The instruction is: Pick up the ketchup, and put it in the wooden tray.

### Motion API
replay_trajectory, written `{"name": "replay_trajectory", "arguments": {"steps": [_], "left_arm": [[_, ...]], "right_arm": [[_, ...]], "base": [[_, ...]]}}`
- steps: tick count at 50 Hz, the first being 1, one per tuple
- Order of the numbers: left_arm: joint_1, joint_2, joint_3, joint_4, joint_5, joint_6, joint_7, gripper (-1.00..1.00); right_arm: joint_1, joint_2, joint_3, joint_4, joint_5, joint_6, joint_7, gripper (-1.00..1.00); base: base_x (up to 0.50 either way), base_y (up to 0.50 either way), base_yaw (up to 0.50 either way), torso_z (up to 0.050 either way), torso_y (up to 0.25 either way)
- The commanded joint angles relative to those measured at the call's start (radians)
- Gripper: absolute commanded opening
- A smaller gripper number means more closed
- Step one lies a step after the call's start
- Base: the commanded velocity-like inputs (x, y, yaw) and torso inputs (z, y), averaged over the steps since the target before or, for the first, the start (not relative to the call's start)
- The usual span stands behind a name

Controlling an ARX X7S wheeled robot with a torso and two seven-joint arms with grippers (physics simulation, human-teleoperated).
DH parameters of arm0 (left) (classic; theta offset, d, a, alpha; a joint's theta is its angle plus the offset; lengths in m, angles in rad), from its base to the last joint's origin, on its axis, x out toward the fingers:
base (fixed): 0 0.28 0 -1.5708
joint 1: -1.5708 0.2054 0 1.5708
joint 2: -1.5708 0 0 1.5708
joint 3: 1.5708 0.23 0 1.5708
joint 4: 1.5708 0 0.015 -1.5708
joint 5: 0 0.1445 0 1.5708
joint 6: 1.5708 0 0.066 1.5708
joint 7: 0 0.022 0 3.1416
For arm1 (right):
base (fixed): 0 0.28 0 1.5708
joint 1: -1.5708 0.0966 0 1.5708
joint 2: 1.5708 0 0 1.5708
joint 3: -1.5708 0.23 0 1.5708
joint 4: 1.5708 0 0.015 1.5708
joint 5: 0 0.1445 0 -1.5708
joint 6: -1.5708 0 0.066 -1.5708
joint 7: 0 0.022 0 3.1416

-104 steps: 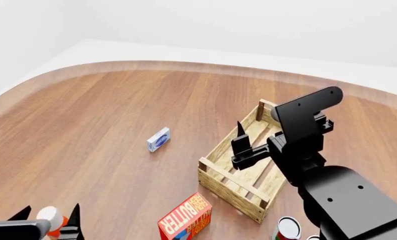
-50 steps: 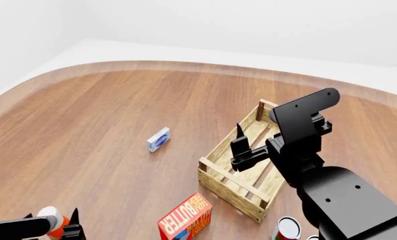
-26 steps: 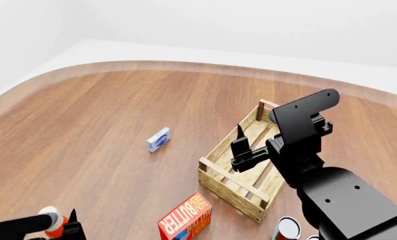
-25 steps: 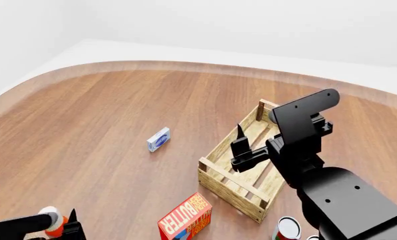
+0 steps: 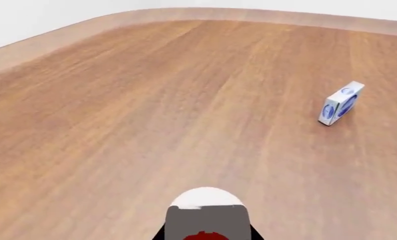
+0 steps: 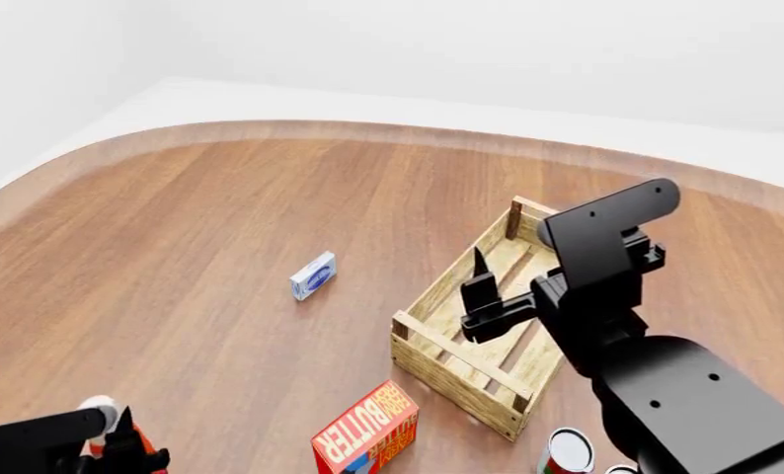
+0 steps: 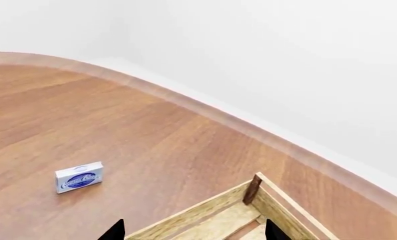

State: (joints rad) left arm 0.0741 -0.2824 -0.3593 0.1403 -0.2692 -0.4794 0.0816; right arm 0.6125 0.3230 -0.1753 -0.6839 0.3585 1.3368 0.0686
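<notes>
The ketchup [image 6: 99, 406] stands at the bottom left of the head view; its white cap and a bit of orange-red body show. In the left wrist view its cap [image 5: 205, 197] fills the bottom middle. My left gripper [image 6: 103, 446] is low around the bottle, and its black fingers press both sides of it [image 5: 205, 236]. The wooden tray [image 6: 461, 357] sits right of centre, a pale slatted crate. My right gripper [image 6: 482, 286] hovers open and empty above the tray's inside; the right wrist view [image 7: 192, 235] shows the tray's rim [image 7: 212, 212] between its fingertips.
A small blue-and-white box [image 6: 313, 275] lies on the wooden table left of the tray; it also shows in both wrist views [image 5: 342, 102] [image 7: 79, 177]. A red butter box [image 6: 365, 430] lies in front of the tray. A red-labelled can [image 6: 570, 449] stands at the bottom right.
My left gripper has risen a little with the ketchup and its fingers have drawn in against the bottle. The cap has shifted slightly. My right arm has edged a little to the right.
</notes>
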Motion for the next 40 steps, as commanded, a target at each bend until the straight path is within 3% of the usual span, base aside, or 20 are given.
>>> {"name": "replay_trajectory", "arguments": {"steps": [1, 9, 18, 21, 25, 30, 35, 40], "left_arm": [[-0.007, 0.001, 0.014, -0.018, 0.005, -0.019, -0.022, -1.00], [-0.075, -0.050, 0.061, 0.178, 0.010, -0.142, -0.048, -1.00], [-0.321, -0.122, 0.112, 0.420, -0.087, -0.475, -0.071, -1.00], [-0.425, -0.129, 0.146, 0.457, -0.120, -0.577, -0.079, -1.00], [-0.587, -0.129, 0.215, 0.482, -0.161, -0.703, -0.083, -1.00], [-0.810, -0.081, 0.271, 0.486, -0.248, -0.936, -0.087, -1.00], [-0.975, 0.000, 0.391, 0.362, -0.255, -0.972, -0.092, -1.00], [-1.066, 0.073, 0.506, 0.240, -0.248, -0.922, -0.071, -1.00]], "right_arm": [[-0.003, 0.003, 0.017, -0.026, 0.009, 0.018, 0.007, 1.00], [-0.001, 0.004, 0.079, -0.116, 0.033, 0.090, 0.016, 1.00], [0.013, 0.005, 0.199, -0.258, 0.089, 0.231, 0.031, 1.00], [0.016, 0.046, 0.262, -0.263, 0.270, 0.233, 0.152, 1.00], [0.043, 0.126, 0.364, -0.239, 0.663, 0.232, 0.432, 1.00], [0.062, 0.210, 0.468, -0.210, 1.063, 0.221, 0.732, 1.00], [0.004, 0.328, 0.544, -0.220, 1.335, 0.137, 0.953, 1.00], [-0.122, 0.427, 0.676, -0.275, 1.488, 0.046, 1.045, 1.00]], "base": [[0.00, 0.00, 0.00, 0.000, 0.000], [0.00, 0.00, 0.00, 0.000, 0.000], [0.00, 0.00, 0.00, 0.000, 0.000], [0.00, 0.00, 0.00, 0.000, 0.000], [0.00, 0.00, 0.00, 0.000, 0.000], [0.00, 0.00, 0.00, 0.000, 0.000], [0.00, 0.00, 0.00, 0.000, 0.000], [0.00, 0.00, 0.00, 0.000, 0.000]]}}
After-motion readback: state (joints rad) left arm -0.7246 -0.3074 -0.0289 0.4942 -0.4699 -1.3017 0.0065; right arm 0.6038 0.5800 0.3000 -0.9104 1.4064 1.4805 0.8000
